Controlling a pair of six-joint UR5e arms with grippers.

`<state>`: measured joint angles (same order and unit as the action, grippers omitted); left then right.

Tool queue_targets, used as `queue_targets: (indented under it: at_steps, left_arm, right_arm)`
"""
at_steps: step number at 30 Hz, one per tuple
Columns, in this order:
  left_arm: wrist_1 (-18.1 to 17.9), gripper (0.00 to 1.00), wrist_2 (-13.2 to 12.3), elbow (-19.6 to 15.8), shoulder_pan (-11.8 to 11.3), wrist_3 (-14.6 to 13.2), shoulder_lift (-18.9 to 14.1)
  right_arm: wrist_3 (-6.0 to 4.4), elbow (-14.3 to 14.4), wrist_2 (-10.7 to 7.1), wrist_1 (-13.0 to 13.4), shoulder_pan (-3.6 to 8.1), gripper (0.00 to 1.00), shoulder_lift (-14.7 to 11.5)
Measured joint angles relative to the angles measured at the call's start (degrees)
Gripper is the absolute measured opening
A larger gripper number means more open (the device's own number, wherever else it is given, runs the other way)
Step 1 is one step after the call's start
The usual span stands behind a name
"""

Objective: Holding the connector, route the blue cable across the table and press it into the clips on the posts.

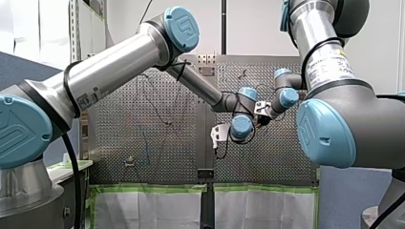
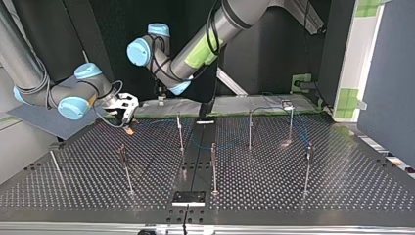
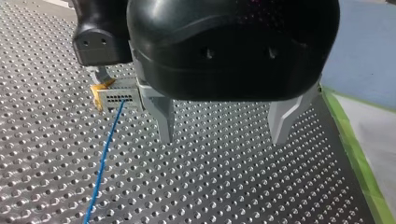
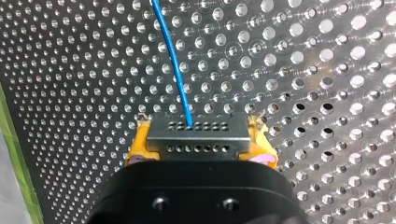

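Connector (image 4: 198, 135) on the blue cable (image 4: 173, 60) sits clamped between my right fingers (image 4: 136, 148); my left fingers (image 3: 164, 117) hang open beside it above the tabletop (image 3: 233, 186).

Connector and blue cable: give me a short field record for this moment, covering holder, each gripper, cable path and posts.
held: connector, clamped between the yellow pads of the right gripper
cable: blue cable leaves the connector and trails over the table
free arm: left gripper open, empty, beside the connector
posts: posts upright; clip seating too small to tell
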<state>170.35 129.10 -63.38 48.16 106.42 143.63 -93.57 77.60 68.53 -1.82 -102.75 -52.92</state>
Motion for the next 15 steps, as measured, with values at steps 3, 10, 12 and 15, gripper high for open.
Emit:
queue_targets:
  at_steps: [3,10,12,15]
  left_arm:
    - [-0.46,1.00,0.52,1.49,-0.03,0.14,0.99]
    - [-1.97,1.00,2.96,5.37,-0.03,0.14,1.40]
    - [-2.77,1.00,3.98,6.54,-0.02,-0.05,1.41]
    - [-4.05,1.00,5.02,7.33,-0.11,-0.08,1.42]
  right_arm:
    - [-0.01,0.00,0.00,0.04,-0.02,0.00,0.00]
    - [-0.01,0.00,0.02,0.08,-0.01,0.00,0.03]
    - [-0.03,0.00,0.01,0.09,0.00,0.00,0.04]
    - [-0.07,0.00,0.02,0.14,0.01,0.00,0.07]
